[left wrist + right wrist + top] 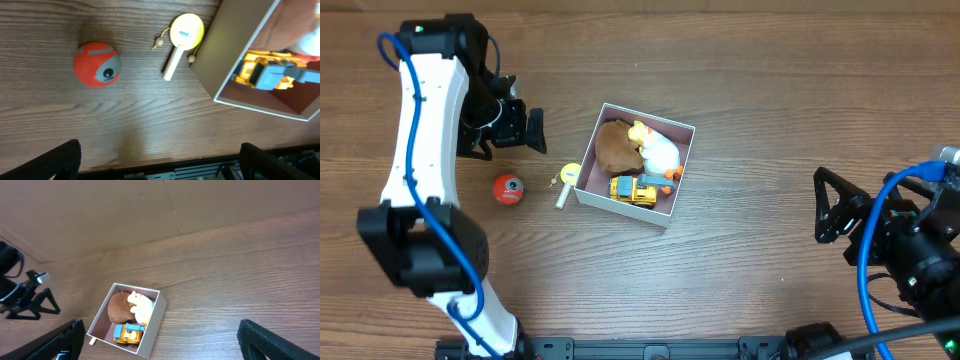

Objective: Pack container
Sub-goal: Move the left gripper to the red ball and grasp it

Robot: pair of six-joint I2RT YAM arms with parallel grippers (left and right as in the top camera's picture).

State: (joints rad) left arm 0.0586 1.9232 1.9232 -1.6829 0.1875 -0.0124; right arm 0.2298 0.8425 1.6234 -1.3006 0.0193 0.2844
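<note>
You have three toys (613, 147) in the container (622, 208), mid-table between your left arm (420, 120) and right arm (920, 250), both sets of jaws apart and empty, but the yellow rattle (566, 181) just beside its left wall and the red ball (508, 189) farther left lie unpacked.

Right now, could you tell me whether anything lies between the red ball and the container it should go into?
Yes: a yellow paddle toy lies between the red ball and the container, close beside its wall. Carried above it, the ball should pass.
</note>
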